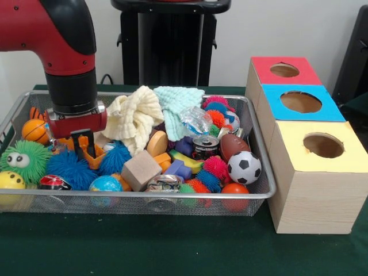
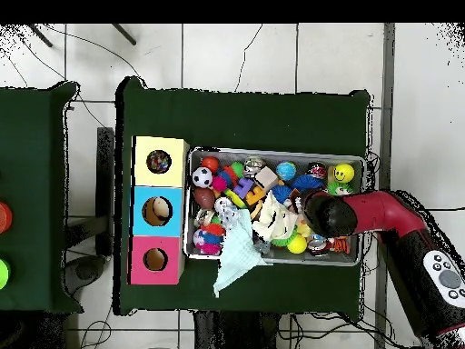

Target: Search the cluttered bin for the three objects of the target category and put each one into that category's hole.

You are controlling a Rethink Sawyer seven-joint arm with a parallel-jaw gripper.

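Claw [image 1: 84,144] is reaching down into the left part of the wire-mesh bin [image 1: 261,192], its black fingers [image 1: 82,138] sitting beside an orange piece; whether they are apart or clamped cannot be told from either view. Blue spiky balls [image 1: 70,168] are crowding just below it, with an orange basketball-patterned ball [image 1: 35,130] lying near the bin's left rim. A wooden cube [image 1: 141,170] is resting toward the middle, near the front rim. A soccer ball [image 1: 244,167] and a small football [image 1: 233,145] are sitting in the right corner, close to the mesh wall. Cream and mint cloths [image 1: 155,112] are draping over the pile toward the back rim. The sorting box [image 1: 302,190] is standing just beside the bin's right wall, its red [image 1: 284,70], blue [image 1: 301,102] and yellow holes [image 1: 323,145] facing up, unobstructed. Little open room is showing inside the bin.
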